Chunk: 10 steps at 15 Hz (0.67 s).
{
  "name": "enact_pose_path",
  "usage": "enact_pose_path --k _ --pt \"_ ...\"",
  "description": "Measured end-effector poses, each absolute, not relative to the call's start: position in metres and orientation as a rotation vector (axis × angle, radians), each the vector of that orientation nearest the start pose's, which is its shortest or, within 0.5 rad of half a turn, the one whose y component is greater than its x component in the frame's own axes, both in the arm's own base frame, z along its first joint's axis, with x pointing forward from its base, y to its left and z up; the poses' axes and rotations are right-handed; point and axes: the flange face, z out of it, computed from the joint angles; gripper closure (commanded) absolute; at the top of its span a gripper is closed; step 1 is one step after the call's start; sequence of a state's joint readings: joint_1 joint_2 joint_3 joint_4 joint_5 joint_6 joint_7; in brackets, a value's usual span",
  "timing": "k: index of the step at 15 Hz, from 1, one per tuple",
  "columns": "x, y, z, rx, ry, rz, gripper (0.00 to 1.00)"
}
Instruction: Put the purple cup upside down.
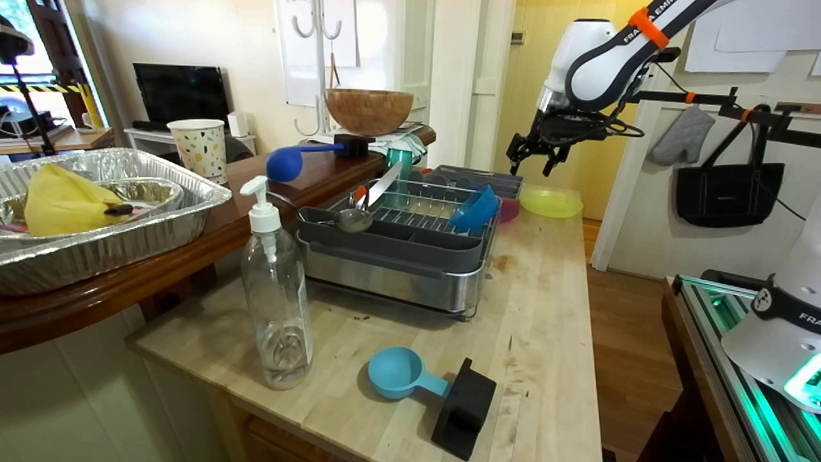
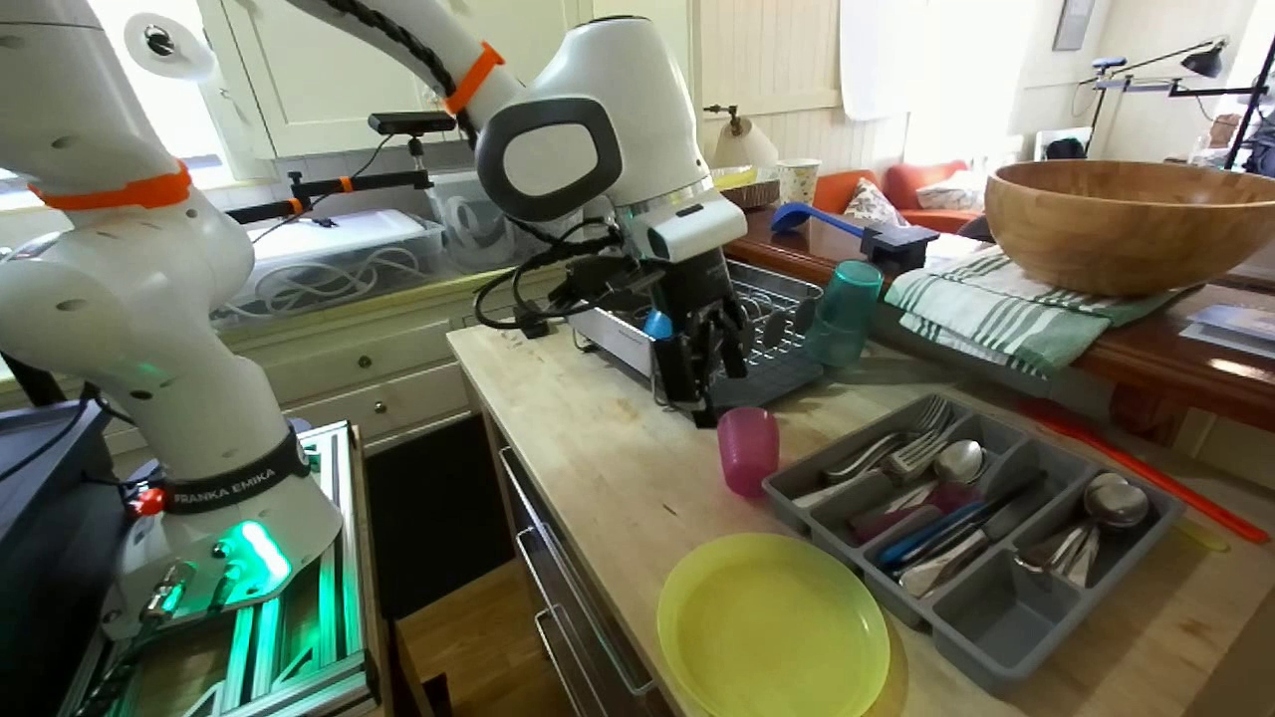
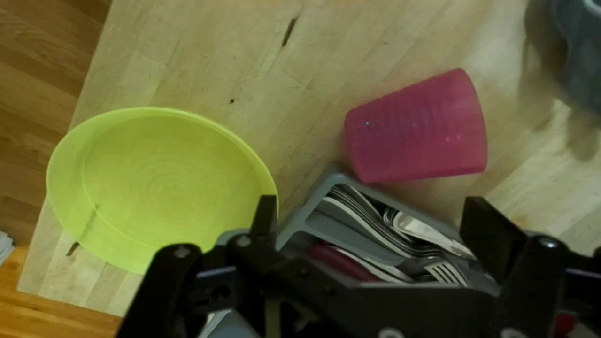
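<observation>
The purple cup (image 3: 418, 129) lies on its side on the counter in the wrist view. Its wider end points right, its narrower end left, close to the cutlery tray. Its opening does not show. In both exterior views it (image 2: 749, 451) is small: whole beside the tray, and partly hidden behind the dish rack and a blue bowl (image 1: 510, 210). My gripper (image 3: 372, 204) is open, its fingers wide apart with nothing held between them. It hangs above the counter, apart from the cup, in both exterior views (image 1: 531, 169) (image 2: 715, 383).
A yellow-green plate (image 2: 772, 627) and a grey cutlery tray (image 2: 1016, 607) sit close to the cup. The dish rack (image 1: 391, 282) and a teal cup (image 2: 842, 314) stand beyond it. A see-through pump bottle (image 1: 276, 308) and a light-blue scoop (image 1: 396, 372) are at the counter's other end.
</observation>
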State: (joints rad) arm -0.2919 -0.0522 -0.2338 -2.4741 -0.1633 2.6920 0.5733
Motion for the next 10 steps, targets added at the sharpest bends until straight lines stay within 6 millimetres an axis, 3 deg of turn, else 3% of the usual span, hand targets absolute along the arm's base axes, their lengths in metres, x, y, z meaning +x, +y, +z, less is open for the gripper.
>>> enact_pose_path --k 5,10 --pt "0.449 -0.259 0.334 -2.544 1.741 -0.515 0.0" --pt "0.466 -0.265 0.317 -2.252 1.951 -0.456 0.0"
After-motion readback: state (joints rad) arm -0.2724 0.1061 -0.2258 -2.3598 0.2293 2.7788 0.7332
